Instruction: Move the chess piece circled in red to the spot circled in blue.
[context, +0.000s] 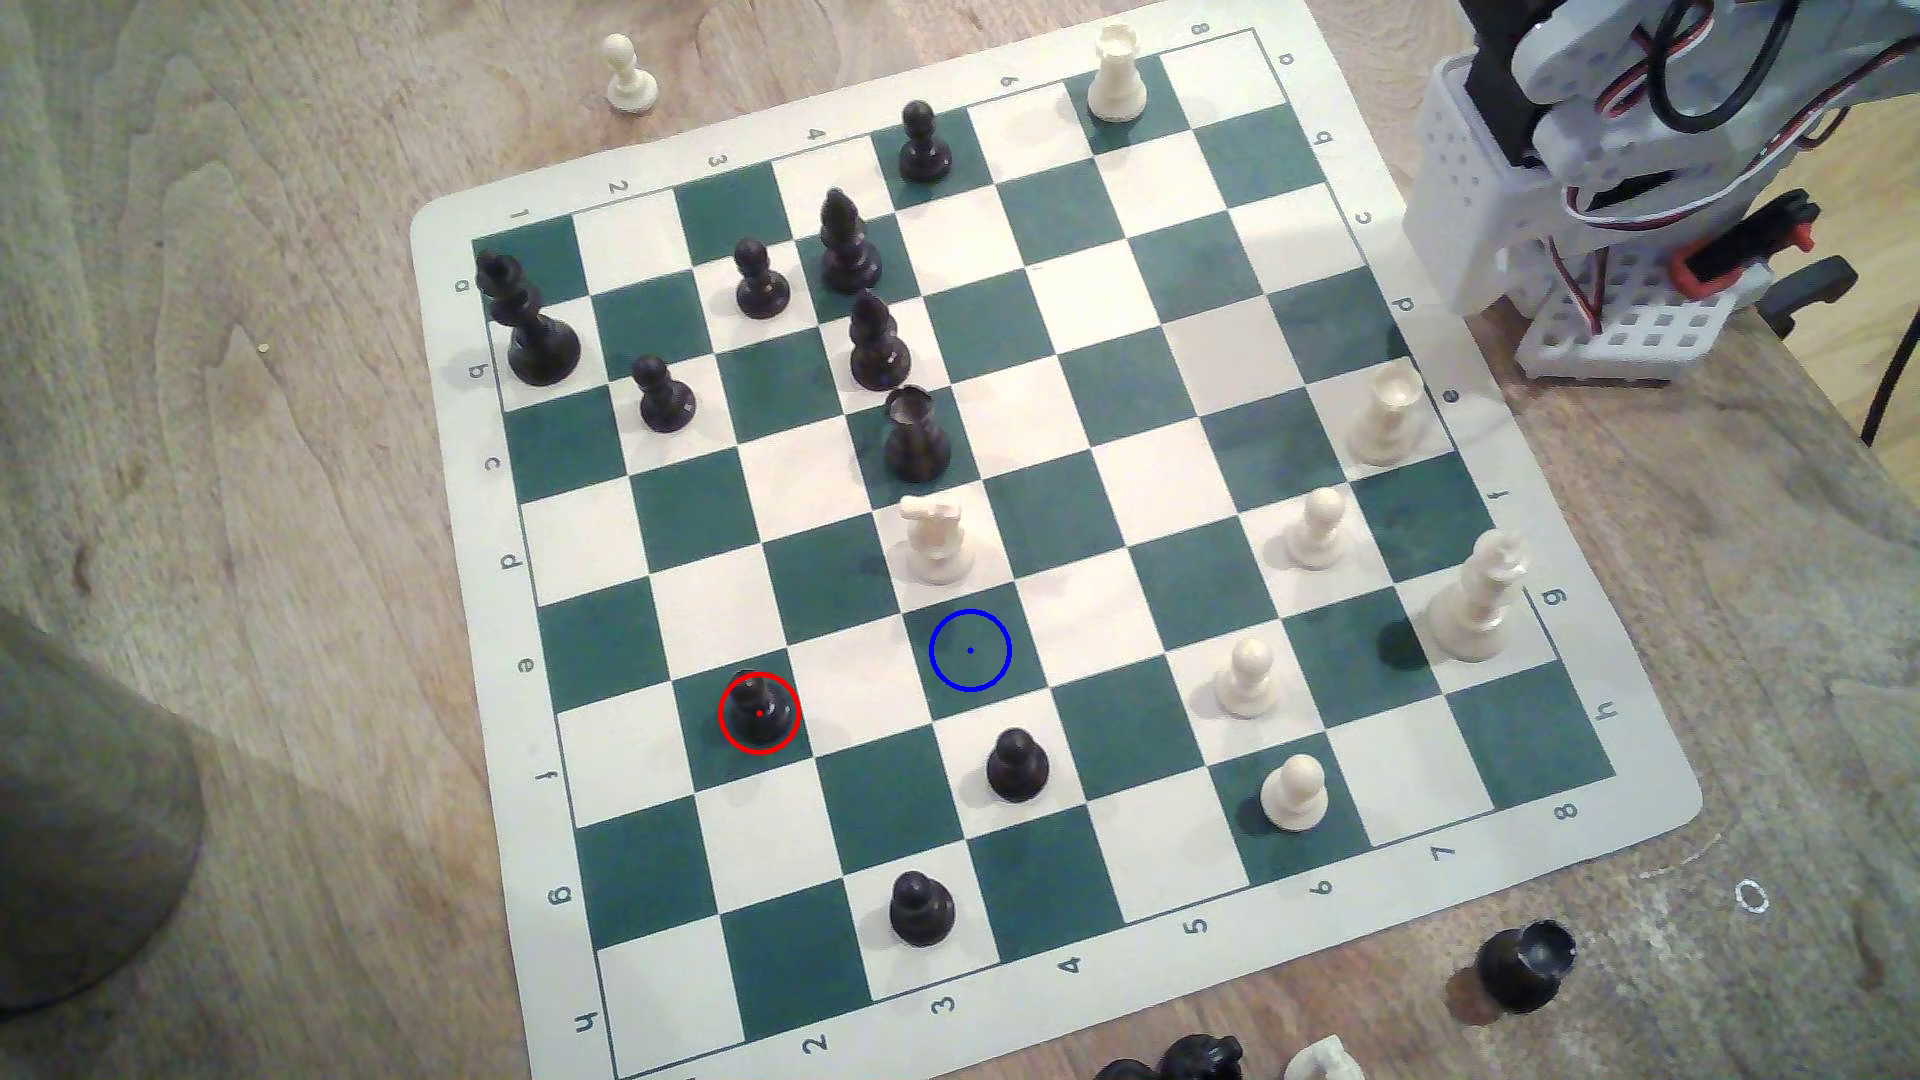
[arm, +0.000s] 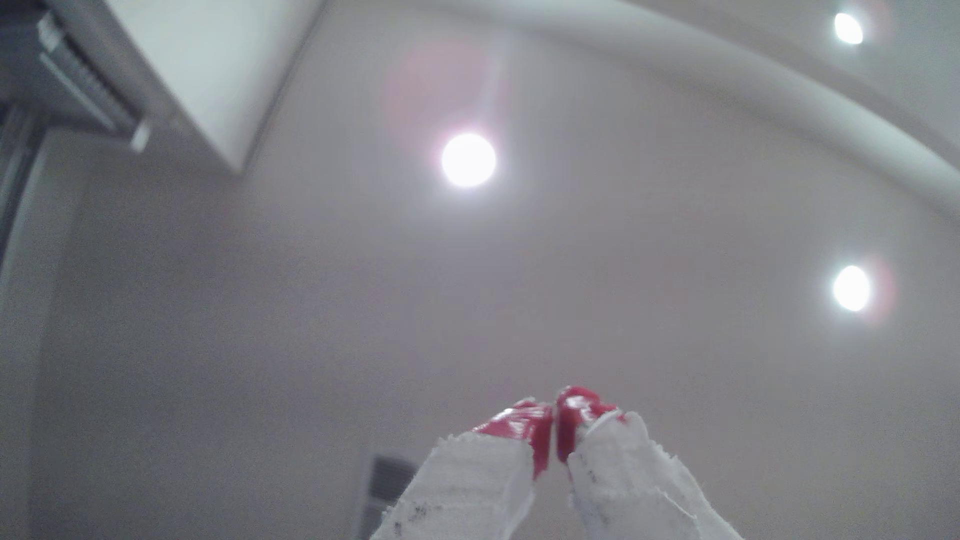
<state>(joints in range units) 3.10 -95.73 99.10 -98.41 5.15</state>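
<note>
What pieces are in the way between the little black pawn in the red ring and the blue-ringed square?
None. The short glossy black plastic pawn and the blue-ringed dark green square have one bare white square between them. Nearest neighbours stand aside.

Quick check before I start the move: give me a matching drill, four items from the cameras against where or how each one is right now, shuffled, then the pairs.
Things
1. black pawn
2. blue-ringed square
3. pincer
4. white rook

States
A. tips together, aimed at the ceiling
B. dark green, nothing standing on it
C. inside the red ring on a green square
D. far edge of the board, near the arm's base

Pairs: 1-C, 2-B, 3-A, 4-D
</note>
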